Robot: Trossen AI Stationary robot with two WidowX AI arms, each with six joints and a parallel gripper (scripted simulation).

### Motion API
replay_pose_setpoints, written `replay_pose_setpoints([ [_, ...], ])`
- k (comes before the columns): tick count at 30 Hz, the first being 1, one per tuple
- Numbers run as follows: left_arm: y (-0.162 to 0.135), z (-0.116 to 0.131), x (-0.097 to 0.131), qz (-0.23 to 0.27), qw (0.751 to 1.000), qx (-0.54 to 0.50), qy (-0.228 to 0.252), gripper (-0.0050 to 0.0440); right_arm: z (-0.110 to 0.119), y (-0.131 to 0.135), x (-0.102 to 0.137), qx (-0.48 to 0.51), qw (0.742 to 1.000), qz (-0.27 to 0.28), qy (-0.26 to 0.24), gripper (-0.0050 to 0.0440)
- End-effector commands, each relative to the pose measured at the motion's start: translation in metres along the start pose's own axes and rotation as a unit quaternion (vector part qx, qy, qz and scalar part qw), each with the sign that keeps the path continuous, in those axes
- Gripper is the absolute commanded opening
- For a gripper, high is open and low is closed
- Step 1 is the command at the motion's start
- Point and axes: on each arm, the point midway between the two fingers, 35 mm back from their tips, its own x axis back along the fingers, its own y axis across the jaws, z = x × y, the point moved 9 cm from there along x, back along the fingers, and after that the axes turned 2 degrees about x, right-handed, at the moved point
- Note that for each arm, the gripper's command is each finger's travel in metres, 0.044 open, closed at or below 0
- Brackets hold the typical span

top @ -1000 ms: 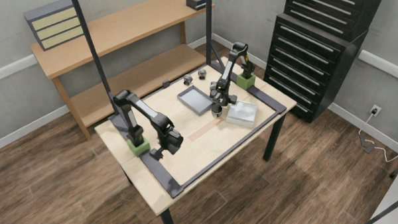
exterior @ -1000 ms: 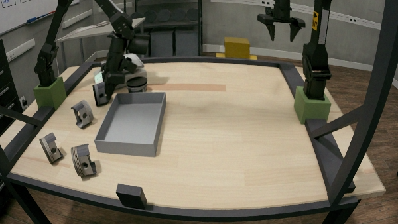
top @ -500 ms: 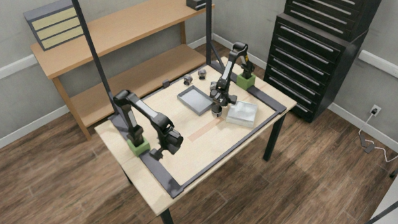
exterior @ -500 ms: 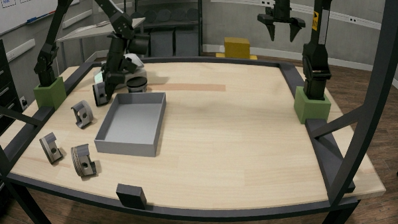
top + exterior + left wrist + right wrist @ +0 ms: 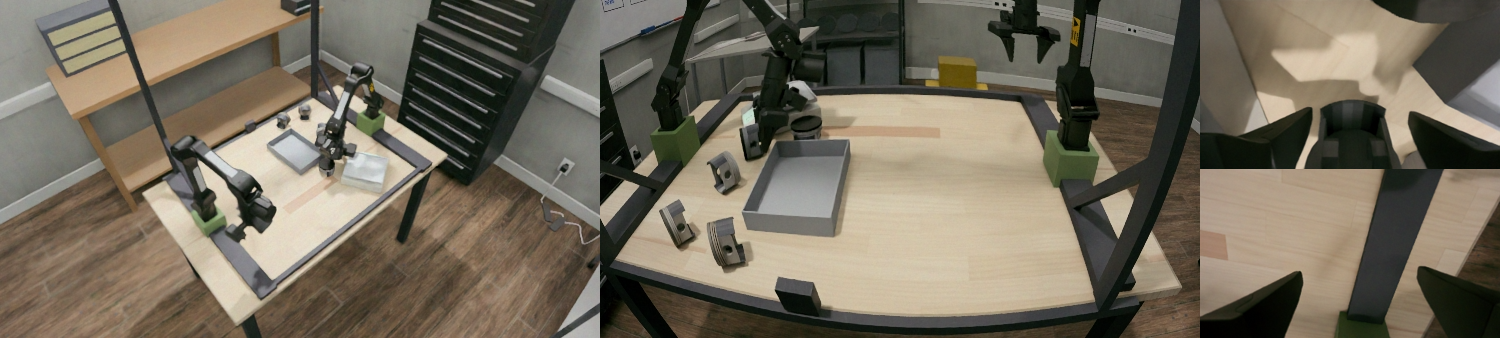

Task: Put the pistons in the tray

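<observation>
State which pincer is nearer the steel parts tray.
Left. The left pincer is low, close beside the steel parts tray; the right pincer hangs high, well off across the table.

Pale wood, grey metal, matt black plastic.
The worktop (image 5: 310, 220) (image 5: 1000, 225) (image 5: 1324, 23) (image 5: 1313, 218) is smooth, plank-grained wood with a soft satin look; the tray (image 5: 279, 155) (image 5: 790, 223) is smooth, dull grey, like painted steel. The pistons (image 5: 731, 172) (image 5: 676, 223) (image 5: 726, 242) look like machined metal with a muted sheen. Matt dark bars (image 5: 245, 270) (image 5: 1080, 215) (image 5: 1396, 244) edge the wood; the mounts (image 5: 208, 221) (image 5: 1070, 160) (image 5: 1362, 329) are flat green, the left pincer (image 5: 1360, 115) smooth black plastic.
</observation>
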Motion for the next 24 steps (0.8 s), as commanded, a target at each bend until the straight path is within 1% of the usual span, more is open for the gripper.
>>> replay_pose_setpoints([
  [1, 0.001, -0.001, 0.002, 0.004, 1.0, -0.001, -0.002, 0.0378, -0.003, 0.001, 0.008, 0.003, 1.0, -0.001, -0.017, 0.04],
  [18, 0.001, -0.001, 0.002, 0.004, 1.0, -0.001, -0.002, 0.0378, -0.003, 0.001, 0.008, 0.003, 1.0, -0.001, -0.017, 0.04],
  [19, 0.004, 0.0, -0.001, 0.0, 1.0, 0.001, 0.008, 0.0378, -0.003, 0.001, 0.008, 0.003, 1.0, -0.001, -0.017, 0.04],
  [24, 0.001, -0.002, 0.018, 0.005, 1.0, -0.003, -0.012, 0.0378, -0.003, 0.001, 0.008, 0.003, 1.0, -0.001, -0.017, 0.04],
])
